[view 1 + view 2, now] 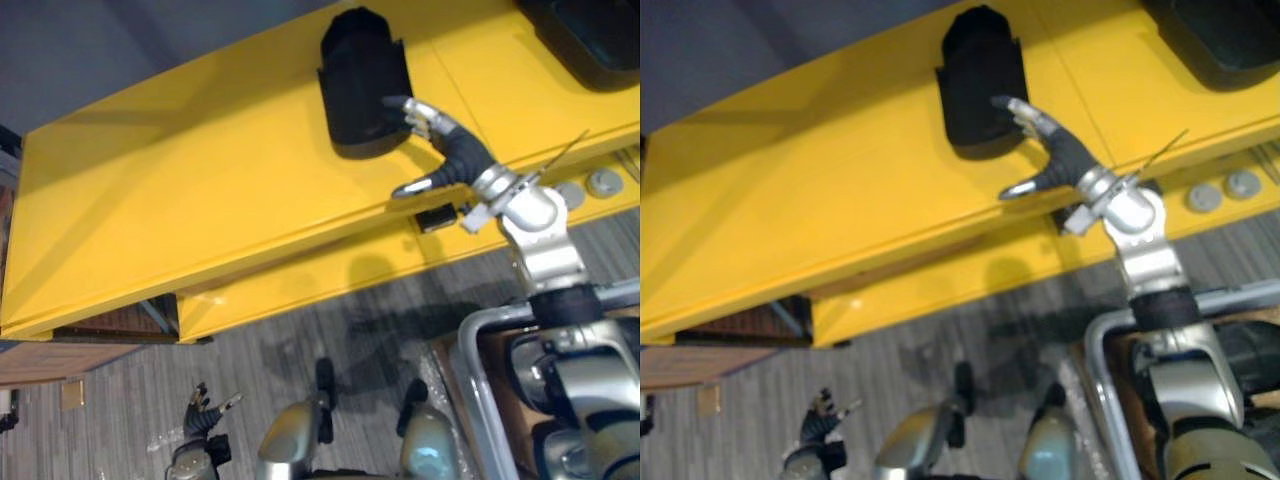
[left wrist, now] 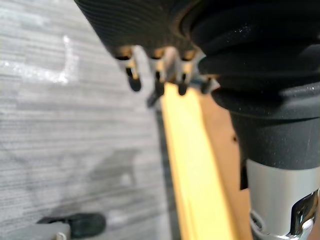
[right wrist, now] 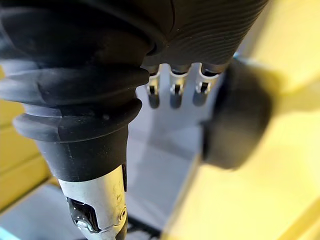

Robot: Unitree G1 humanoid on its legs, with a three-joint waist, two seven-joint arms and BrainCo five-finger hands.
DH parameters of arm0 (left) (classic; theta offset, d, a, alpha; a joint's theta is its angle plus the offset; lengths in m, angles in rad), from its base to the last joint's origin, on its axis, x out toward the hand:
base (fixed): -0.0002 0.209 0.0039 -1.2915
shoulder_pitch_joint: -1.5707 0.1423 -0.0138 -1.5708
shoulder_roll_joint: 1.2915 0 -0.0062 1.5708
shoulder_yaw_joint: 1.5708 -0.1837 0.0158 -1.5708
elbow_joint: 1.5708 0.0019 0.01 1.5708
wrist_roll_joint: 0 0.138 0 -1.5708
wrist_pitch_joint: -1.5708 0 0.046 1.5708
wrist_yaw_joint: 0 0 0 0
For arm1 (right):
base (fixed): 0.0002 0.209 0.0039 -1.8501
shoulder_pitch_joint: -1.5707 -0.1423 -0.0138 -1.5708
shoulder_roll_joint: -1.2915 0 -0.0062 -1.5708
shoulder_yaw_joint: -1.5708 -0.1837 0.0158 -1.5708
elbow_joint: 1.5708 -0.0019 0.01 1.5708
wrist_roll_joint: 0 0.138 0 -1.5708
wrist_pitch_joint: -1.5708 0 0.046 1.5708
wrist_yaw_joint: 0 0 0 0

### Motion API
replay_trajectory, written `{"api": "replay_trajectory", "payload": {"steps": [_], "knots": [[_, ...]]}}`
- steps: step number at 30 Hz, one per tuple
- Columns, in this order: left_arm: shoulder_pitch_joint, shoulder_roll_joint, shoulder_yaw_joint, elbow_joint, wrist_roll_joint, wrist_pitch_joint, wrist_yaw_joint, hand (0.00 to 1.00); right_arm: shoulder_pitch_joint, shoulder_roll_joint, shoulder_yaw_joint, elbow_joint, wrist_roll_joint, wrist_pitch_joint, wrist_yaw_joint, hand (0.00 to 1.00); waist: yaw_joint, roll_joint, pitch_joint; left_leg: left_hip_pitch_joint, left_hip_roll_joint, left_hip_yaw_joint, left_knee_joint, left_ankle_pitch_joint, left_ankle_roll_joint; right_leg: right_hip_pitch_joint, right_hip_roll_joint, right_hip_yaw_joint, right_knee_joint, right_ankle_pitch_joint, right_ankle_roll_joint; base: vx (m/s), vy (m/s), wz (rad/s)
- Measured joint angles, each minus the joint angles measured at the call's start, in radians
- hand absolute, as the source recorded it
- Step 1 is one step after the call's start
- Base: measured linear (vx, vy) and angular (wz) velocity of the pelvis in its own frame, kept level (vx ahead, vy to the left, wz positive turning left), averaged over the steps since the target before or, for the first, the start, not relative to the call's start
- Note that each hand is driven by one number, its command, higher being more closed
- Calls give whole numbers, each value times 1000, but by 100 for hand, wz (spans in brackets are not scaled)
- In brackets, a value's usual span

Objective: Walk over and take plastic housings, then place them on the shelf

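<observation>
A black plastic housing (image 1: pixel 355 90) stands on the yellow shelf top (image 1: pixel 200 190). My right hand (image 1: pixel 460 152) is raised at the housing's right side, its fingertips (image 1: pixel 412 108) at the housing's edge and the thumb spread out below. The fingers are straight and curl round nothing, so the hand is open. In the right wrist view the housing (image 3: pixel 240 115) shows just past the fingers (image 3: pixel 172 95). A second black housing (image 1: pixel 590 35) sits at the shelf's far right. My left hand (image 1: pixel 200 418) hangs low over the floor, open and holding nothing, fingers (image 2: pixel 157 82) relaxed.
A lower yellow ledge (image 1: pixel 330 270) juts out beneath the shelf top, with two round grey discs (image 1: pixel 603 182) at its right end. A metal-framed cart (image 1: pixel 470 345) with cardboard inside stands at lower right. Brown wooden furniture (image 1: pixel 60 358) is at lower left, on grey striped floor.
</observation>
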Motion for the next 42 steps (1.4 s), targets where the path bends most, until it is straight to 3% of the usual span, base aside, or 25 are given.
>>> {"api": "replay_trajectory", "payload": {"steps": [2,4,7,9,15,22,29,34,36,42], "knots": [[8,0,8,1,0,-3,1,0,68,8,-21,-86,20,26,2,0,-8,-18,-10,19,1,4,-13,-1,-1,20,5,0,-18,2,4,59,2,-7],[18,1,12,3,2,-2,4,0,130,39,-70,-184,66,45,3,0,-22,-55,-36,20,8,17,-21,-1,-2,24,16,6,-48,15,9,58,-2,-13],[16,1,12,22,10,-2,5,0,173,84,-87,-230,124,59,18,0,-29,-98,-67,51,16,27,-31,-7,-7,62,32,12,-92,28,10,78,-3,-14],[16,0,12,39,10,-2,7,0,184,127,-71,-252,132,65,19,0,-31,-112,-84,64,18,28,-34,-11,-11,82,37,11,-112,33,11,52,5,-4],[16,-11,11,60,10,-3,22,0,189,240,68,-211,134,105,-27,0,-9,-113,-107,69,21,20,-33,-16,-8,116,48,0,-161,57,12,6,5,3],[19,-35,11,77,9,8,51,0,74,344,125,59,71,114,-198,0,30,-112,-110,36,17,-34,-13,-15,-8,143,53,-56,-203,76,12,2,3,21],[18,-39,11,78,9,6,51,0,-70,455,140,250,13,96,-394,0,70,-93,-100,-24,19,-58,78,-47,-7,143,59,-63,-216,87,4,-16,4,11],[16,-74,7,81,10,-19,50,0,-151,506,176,389,-41,135,-510,0,69,-11,-57,-54,21,-59,120,-65,-7,136,58,-57,-209,92,8,-79,21,-1],[16,-77,-6,82,8,-28,50,0,-157,508,181,423,-41,151,-541,0,69,5,-49,-59,21,-59,116,-60,-7,119,55,-56,-196,90,5,-56,13,0],[-2,-76,-82,77,-2,-37,48,0,-204,513,162,491,10,191,-620,0,65,15,-44,-54,11,-56,68,-21,-7,55,26,-51,-93,38,4,12,-7,1]]}}
